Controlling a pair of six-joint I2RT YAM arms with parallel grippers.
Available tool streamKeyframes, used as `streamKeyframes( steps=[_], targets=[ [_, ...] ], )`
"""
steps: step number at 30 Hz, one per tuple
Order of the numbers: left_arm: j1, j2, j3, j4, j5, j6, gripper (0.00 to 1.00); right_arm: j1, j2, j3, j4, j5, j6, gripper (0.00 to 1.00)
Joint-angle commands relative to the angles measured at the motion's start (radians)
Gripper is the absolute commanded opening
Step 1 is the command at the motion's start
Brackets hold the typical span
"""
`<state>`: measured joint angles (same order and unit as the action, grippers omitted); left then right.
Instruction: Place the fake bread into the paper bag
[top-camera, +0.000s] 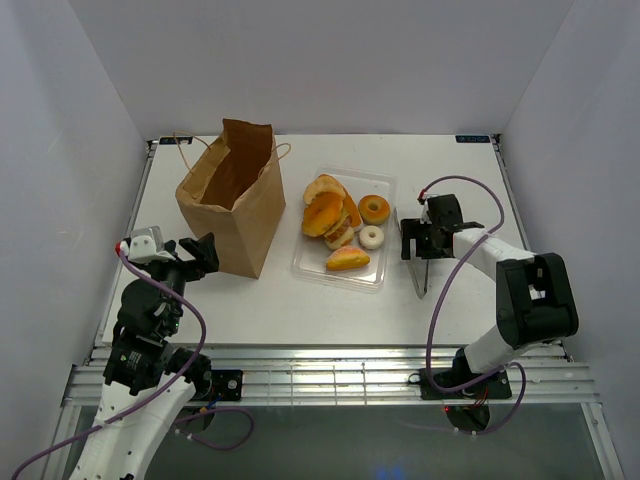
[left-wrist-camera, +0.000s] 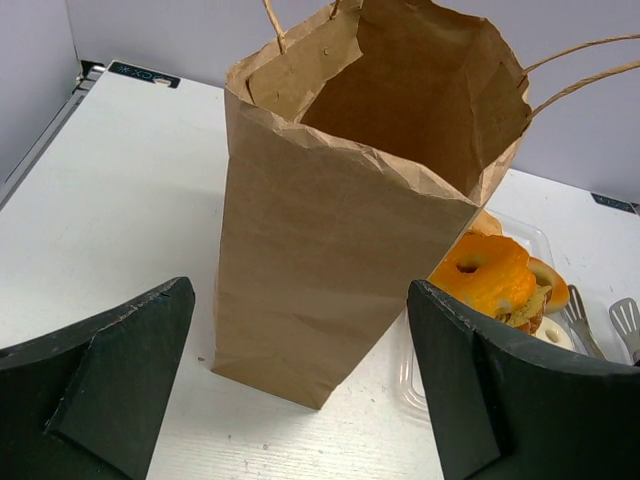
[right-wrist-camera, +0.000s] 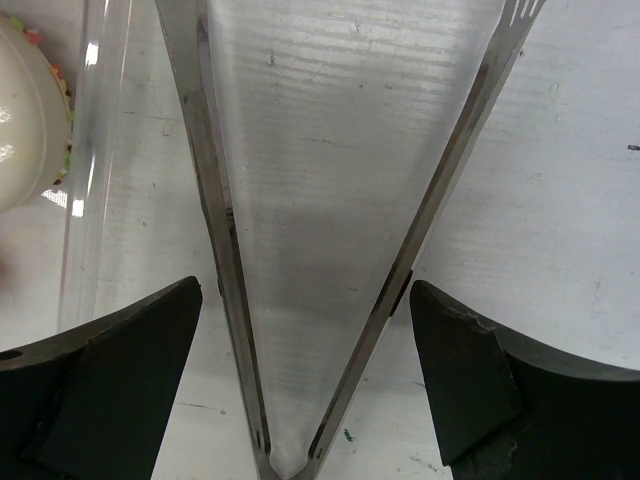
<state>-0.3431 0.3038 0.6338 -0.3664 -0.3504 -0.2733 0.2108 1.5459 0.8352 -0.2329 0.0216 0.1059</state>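
Spread wide at the right gripper (right-wrist-camera: 303, 300), a finger close outside each blade of the tongs (right-wrist-camera: 225, 250), nothing pinched; hard to say whether metal is touched. Finds those tongs flat on the table (top-camera: 250, 300), hinge toward the near edge, blades fanning away, just right of the tray (top-camera: 310, 268).

Inside the tray, all the bread (top-camera: 340, 230) in sight: orange buns (top-camera: 325, 212) heaped at the left, a doughnut (top-camera: 374, 209) and a pale ring (top-camera: 371, 236) on the right, one more bun at the near edge. Shows none of it lifted, none in either grip.

Just left of the tray, the bag (top-camera: 235, 200): upright, mouth gaping, string handles looping from the rim. Faces that bag with the left gripper (left-wrist-camera: 300, 300), likewise open wide and empty, near the bag's side without touching it. Peers into the upper part of the bag from the left wrist and turns up only brown paper; bottom hidden.

Reads as a task barely begun, by the look of it: nothing seen delivered. Left to do, probably: close on the tongs, raise them, clamp a piece, carry it over the bag's mouth, release, and repeat for every piece in the tray.
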Motion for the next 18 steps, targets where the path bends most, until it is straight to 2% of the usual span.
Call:
streamKeyframes(
  steps=[1,11,18],
  targets=[
    [-0.005,0.004,-0.002,0.017,0.019,0.008,0.98,0.015,0.020,0.038,0.041,0.044,-0.014,0.90],
    [-0.007,0.008,-0.003,0.018,0.031,0.011,0.98,0.035,0.075,0.045,0.047,0.092,-0.015,0.91],
    [-0.008,0.006,-0.003,0.018,0.031,0.013,0.98,0.038,0.097,0.048,0.055,0.103,-0.014,0.95]
  ],
)
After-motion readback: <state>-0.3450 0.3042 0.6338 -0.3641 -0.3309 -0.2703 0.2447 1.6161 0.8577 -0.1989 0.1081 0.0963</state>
